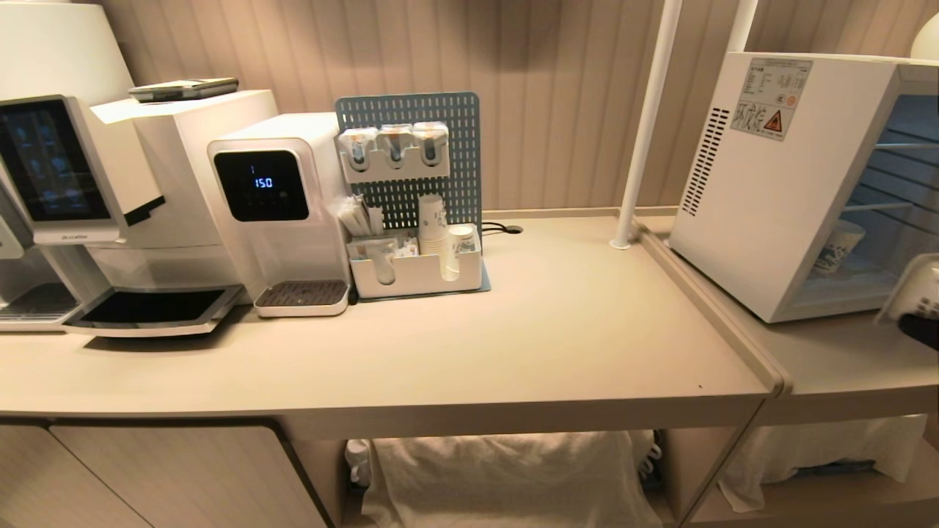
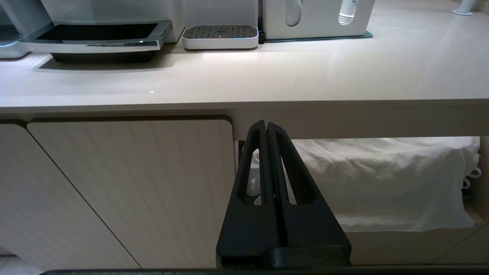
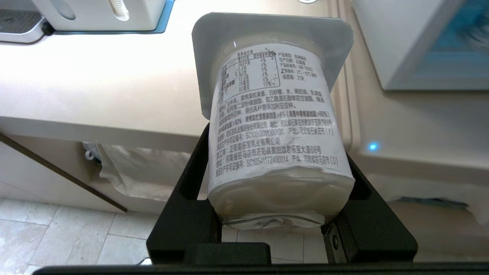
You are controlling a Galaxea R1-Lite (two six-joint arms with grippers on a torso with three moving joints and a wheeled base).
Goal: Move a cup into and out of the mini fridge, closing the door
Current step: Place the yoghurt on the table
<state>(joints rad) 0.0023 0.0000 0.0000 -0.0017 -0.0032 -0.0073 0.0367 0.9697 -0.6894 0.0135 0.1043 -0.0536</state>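
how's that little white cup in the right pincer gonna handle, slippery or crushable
The cup, clamped in the right pincer, looks like thin plastic with a flared rim, so a hard squeeze could probably dent it. Its smooth printed label may be somewhat slippery. It sits tilted between the fingers, so it might pivot if bumped, say against the mini fridge.

White cup [image 3: 275, 126] with grey printed text; white mini fridge [image 1: 770, 183]; blue pegboard [image 1: 440, 117]; black pincer [image 3: 280, 214].

Head high; wrists low, countertop [image 1: 513, 345] shared
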